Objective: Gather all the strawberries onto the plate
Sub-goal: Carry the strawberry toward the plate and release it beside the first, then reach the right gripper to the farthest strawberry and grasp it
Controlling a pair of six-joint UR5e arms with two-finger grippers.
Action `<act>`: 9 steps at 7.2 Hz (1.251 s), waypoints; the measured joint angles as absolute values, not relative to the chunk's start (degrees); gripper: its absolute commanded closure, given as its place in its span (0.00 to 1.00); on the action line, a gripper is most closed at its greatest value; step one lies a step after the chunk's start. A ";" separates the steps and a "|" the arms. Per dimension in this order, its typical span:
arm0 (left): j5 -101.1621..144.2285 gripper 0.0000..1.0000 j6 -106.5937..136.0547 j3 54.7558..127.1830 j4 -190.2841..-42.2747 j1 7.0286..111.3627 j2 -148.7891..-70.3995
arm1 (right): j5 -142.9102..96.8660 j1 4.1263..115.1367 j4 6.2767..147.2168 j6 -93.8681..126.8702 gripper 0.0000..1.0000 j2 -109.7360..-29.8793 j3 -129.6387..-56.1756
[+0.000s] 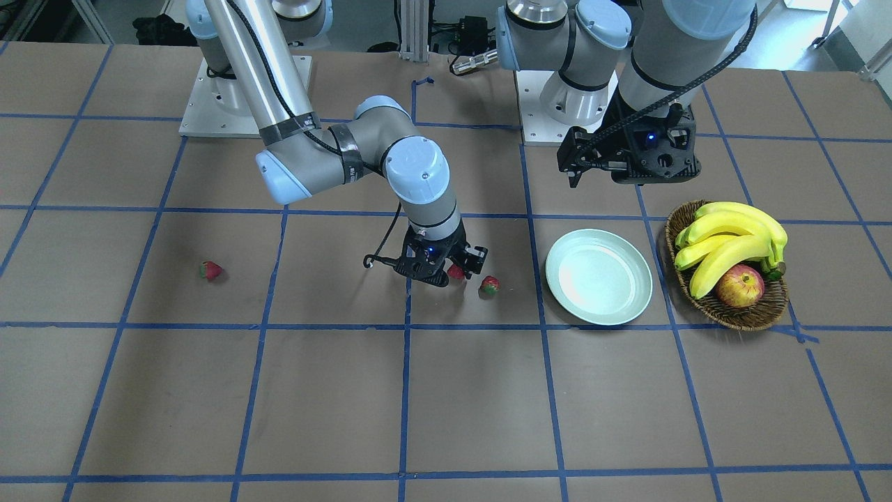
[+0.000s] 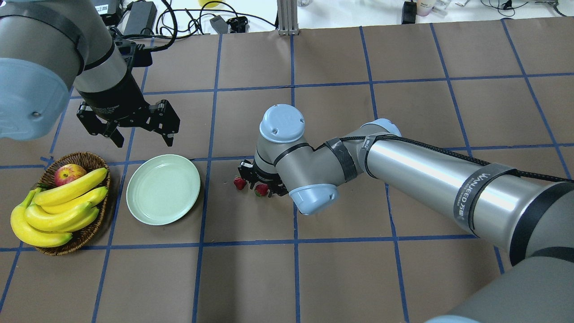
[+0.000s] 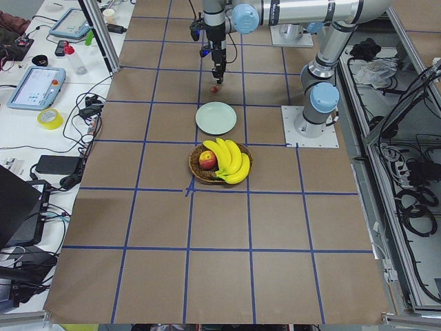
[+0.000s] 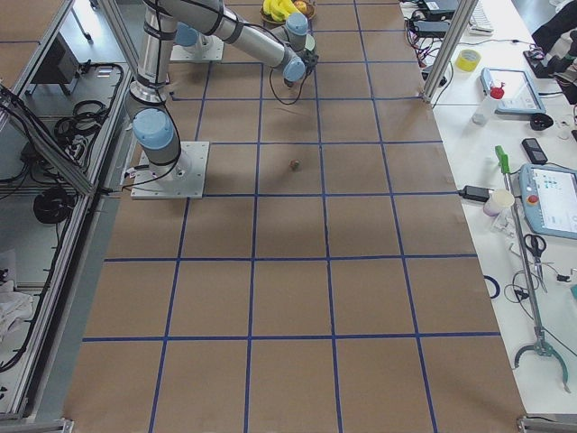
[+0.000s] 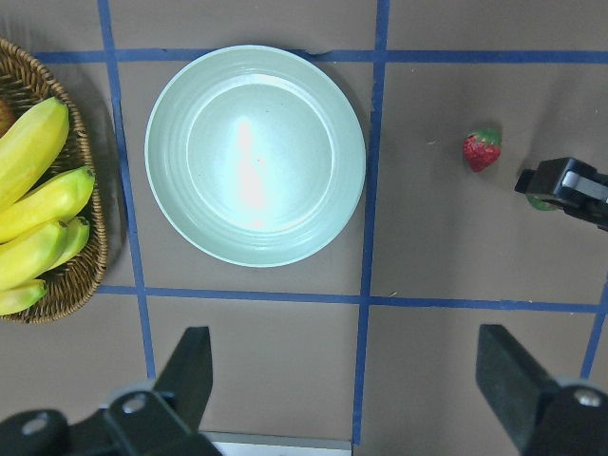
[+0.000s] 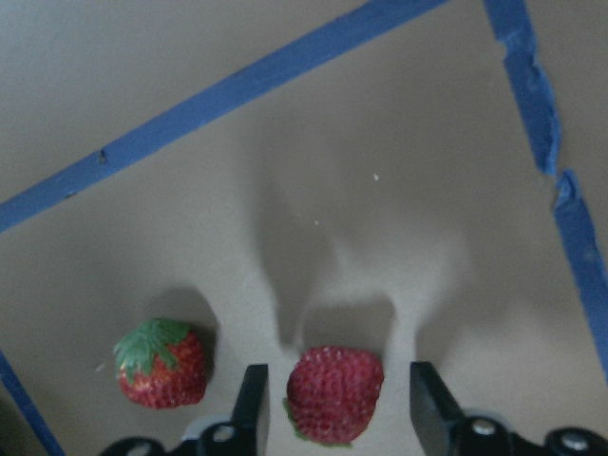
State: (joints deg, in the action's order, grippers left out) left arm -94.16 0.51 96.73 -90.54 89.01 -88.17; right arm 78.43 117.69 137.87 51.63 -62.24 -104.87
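Note:
My right gripper [image 1: 456, 268] is low at the table, open, with its fingers on either side of one strawberry [image 6: 334, 392] without touching it. A second strawberry [image 6: 161, 363] lies just beside it, on the plate's side [image 1: 490, 284]. A third strawberry [image 1: 210, 270] lies far off on the robot's right, hidden under the right arm in the overhead view. The pale mint plate [image 1: 599, 277] is empty. My left gripper [image 2: 143, 137] hangs open and empty above the table behind the plate [image 5: 255, 155].
A brown wicker basket [image 1: 728, 314] with bananas [image 1: 732, 240] and a red-yellow apple [image 1: 740, 286] stands right beside the plate, on its far side from the strawberries. Blue tape lines grid the brown table.

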 measured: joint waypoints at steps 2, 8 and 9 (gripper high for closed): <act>-94.21 0.00 0.37 96.65 -90.61 89.01 -88.10 | 86.05 116.85 132.93 43.72 0.00 -63.98 -104.86; -97.39 0.00 0.18 96.76 -90.71 89.03 -88.57 | 93.59 93.17 124.76 8.85 0.00 -78.31 -116.28; -97.75 0.00 0.18 96.77 -90.68 89.03 -88.59 | 93.58 90.07 124.97 4.97 0.00 -79.22 -118.44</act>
State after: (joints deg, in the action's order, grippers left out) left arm -97.75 0.18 96.77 -90.68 89.03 -88.59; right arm 93.58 90.07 124.97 4.97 -79.22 -118.44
